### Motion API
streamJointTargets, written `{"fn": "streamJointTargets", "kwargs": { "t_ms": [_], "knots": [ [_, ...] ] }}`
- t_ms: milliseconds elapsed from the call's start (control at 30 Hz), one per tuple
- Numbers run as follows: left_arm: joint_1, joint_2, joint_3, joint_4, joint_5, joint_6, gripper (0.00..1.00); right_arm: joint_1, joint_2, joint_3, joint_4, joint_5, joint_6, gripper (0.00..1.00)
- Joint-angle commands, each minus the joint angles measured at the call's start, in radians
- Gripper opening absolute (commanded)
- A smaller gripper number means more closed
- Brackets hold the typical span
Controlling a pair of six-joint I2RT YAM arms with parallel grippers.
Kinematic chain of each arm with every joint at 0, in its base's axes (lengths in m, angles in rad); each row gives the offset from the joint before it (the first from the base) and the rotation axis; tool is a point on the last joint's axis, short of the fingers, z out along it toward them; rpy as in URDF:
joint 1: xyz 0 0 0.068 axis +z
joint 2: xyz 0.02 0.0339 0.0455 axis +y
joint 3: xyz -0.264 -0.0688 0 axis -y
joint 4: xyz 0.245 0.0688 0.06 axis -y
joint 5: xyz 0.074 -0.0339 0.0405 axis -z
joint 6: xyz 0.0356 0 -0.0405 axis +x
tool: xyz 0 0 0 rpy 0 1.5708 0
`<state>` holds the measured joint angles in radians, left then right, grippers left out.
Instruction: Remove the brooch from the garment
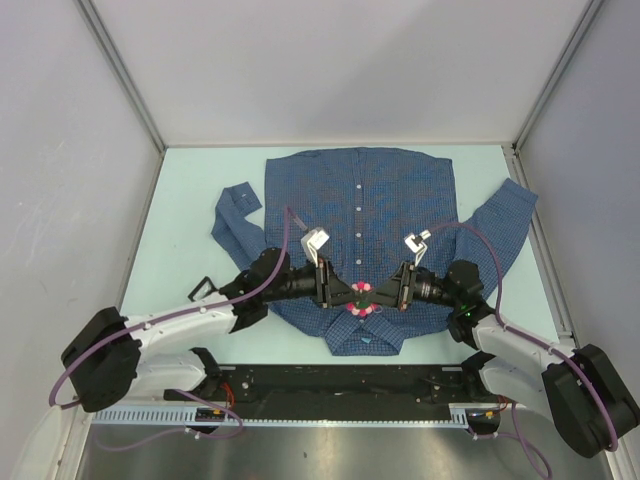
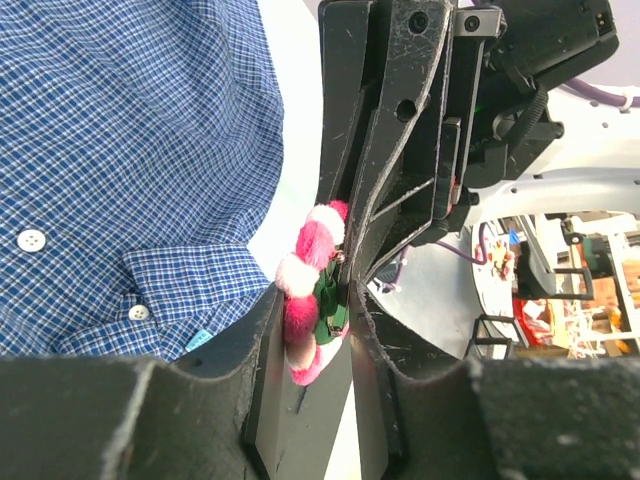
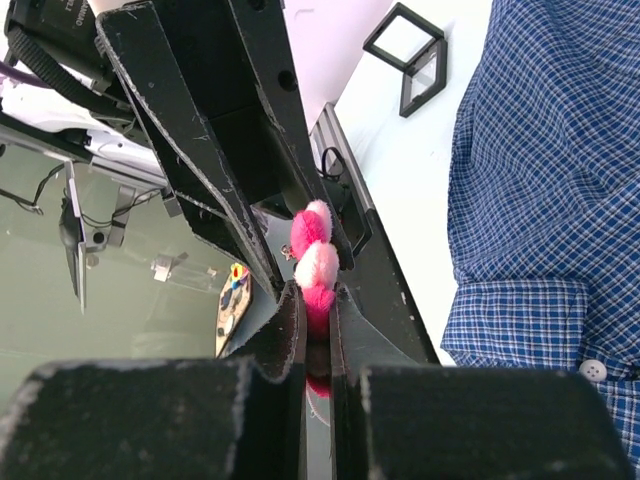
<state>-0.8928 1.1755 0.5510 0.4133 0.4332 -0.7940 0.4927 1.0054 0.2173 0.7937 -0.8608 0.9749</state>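
The brooch (image 2: 308,290) is a small cluster of fuzzy, rounded puffs, bright pink alternating with white, with a bit of dark green showing at its middle in the left wrist view. It sits pinched from both sides. The left gripper (image 2: 318,310) has its two matte black, scuffed fingers drawn in nearly together, with the soft petals pressed between their flat inner faces. The right gripper (image 3: 315,320) meets it head-on from the opposite side, its fingers almost closed on the lower pink puffs, so that the two pairs of tips touch or nearly touch around the flower. From above, the brooch hangs over the collar end of the garment (image 1: 360,200), near the middle of the bench's near edge. Whether the pin is still fastened in the cloth cannot be told. The garment is a thin woven shirt in a fine blue-and-white check. It lies flat with its collar toward the near edge and its hem toward the far edge, one sleeve stopping short of the left edge and the other reaching to the right. A row of small white buttons (image 1: 359,210) runs down its front. The table (image 1: 190,200) beneath is smooth and pale blue-white.
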Motion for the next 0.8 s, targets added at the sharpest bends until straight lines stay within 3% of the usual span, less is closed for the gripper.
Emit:
{"fn": "streamJointTargets", "kwargs": {
  "t_ms": [0,367,767],
  "knots": [
    [-0.023,0.012,0.000,0.156,0.090,-0.057,0.29,0.020,-0.007,0.040,0.059,-0.011,-0.022,0.00],
    [-0.012,-0.051,-0.033,0.144,0.042,-0.053,0.29,0.015,-0.011,0.039,0.033,0.003,-0.030,0.00],
    [-0.008,0.001,-0.031,0.226,0.102,-0.091,0.25,0.021,-0.016,0.044,0.055,-0.014,-0.022,0.00]
  ]
}}
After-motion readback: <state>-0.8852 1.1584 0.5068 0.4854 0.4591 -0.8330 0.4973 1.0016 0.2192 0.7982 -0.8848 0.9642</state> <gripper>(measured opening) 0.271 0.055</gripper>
